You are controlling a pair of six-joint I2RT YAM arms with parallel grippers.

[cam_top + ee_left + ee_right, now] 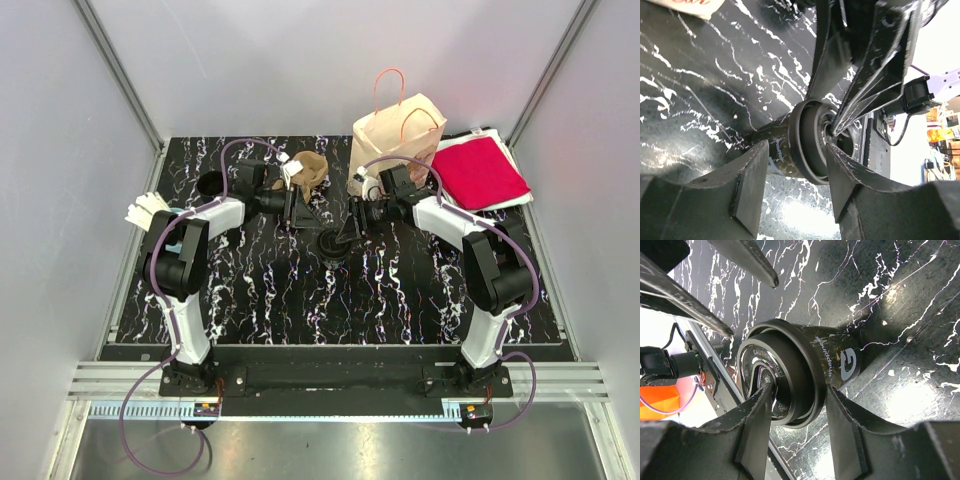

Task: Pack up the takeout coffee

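So the coffee cup stands in the middle of the table, not in the paper bag behind it yet. The right gripper is part open over the rim, one finger over the lid and one by the outer wall. The left gripper is half open beside the cup, not clamping. Looks like the grab step to me. Next it needs a level lift, then over into the bag's top.

The left arm and right arm are showing white shells alternating with black joint housings. A purple cable is trailing along each arm down to a black base by small orange connectors. The left gripper and right gripper are showing matte black, wedge-shaped fingers, scuffed grey along their edges.
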